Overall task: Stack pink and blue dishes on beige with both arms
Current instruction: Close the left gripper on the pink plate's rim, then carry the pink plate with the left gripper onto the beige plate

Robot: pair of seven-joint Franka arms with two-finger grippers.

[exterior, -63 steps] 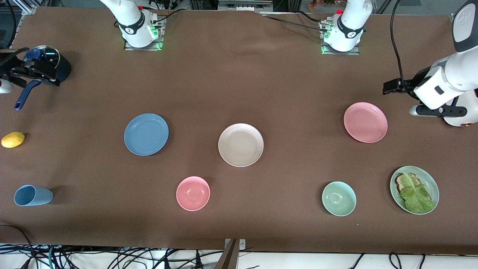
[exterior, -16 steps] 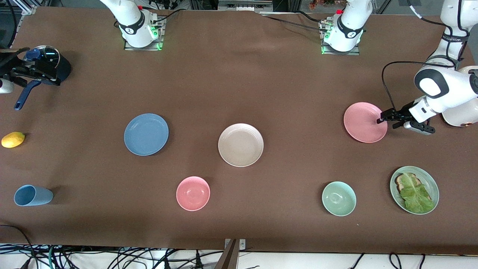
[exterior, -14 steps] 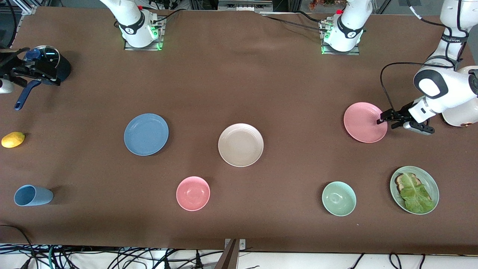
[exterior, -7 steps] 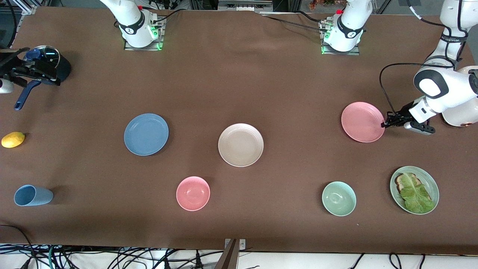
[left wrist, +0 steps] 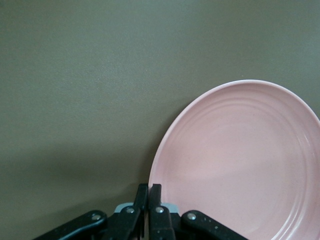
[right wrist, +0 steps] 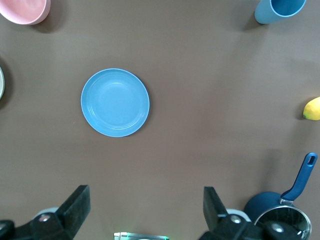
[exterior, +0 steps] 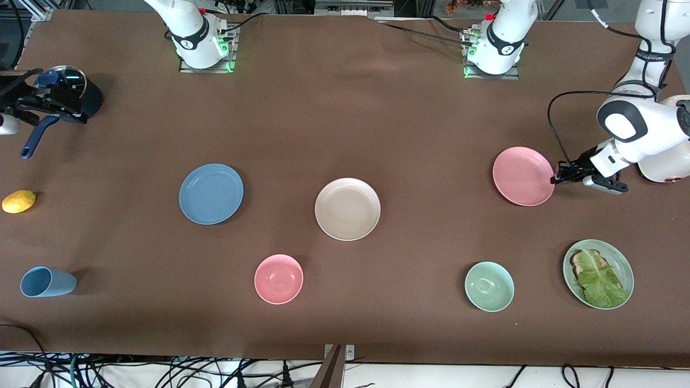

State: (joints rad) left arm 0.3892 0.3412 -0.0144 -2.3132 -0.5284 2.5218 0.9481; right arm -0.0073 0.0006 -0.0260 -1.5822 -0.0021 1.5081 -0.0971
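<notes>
The pink plate (exterior: 522, 176) lies toward the left arm's end of the table. My left gripper (exterior: 557, 177) is shut on its rim, and the left wrist view shows the fingers (left wrist: 155, 194) pinched together at the edge of the pink plate (left wrist: 235, 160). The beige plate (exterior: 347, 209) sits mid-table. The blue plate (exterior: 211, 194) lies flat toward the right arm's end. My right gripper (exterior: 46, 102) hangs open high over that end, above a saucepan. The right wrist view looks down on the blue plate (right wrist: 115, 102) past the open right gripper (right wrist: 145, 205).
A pink bowl (exterior: 278, 279) and a green bowl (exterior: 489, 286) stand nearer the front camera than the plates. A green oval plate (exterior: 620, 256) holds toast and lettuce. A light blue cup (exterior: 46, 282), a lemon (exterior: 19, 201) and a dark blue saucepan (exterior: 81, 91) occupy the right arm's end.
The left arm swung down to the pink plate and its gripper closed on the rim. The plate then shifted slightly toward the beige plate. The right arm has not moved.
</notes>
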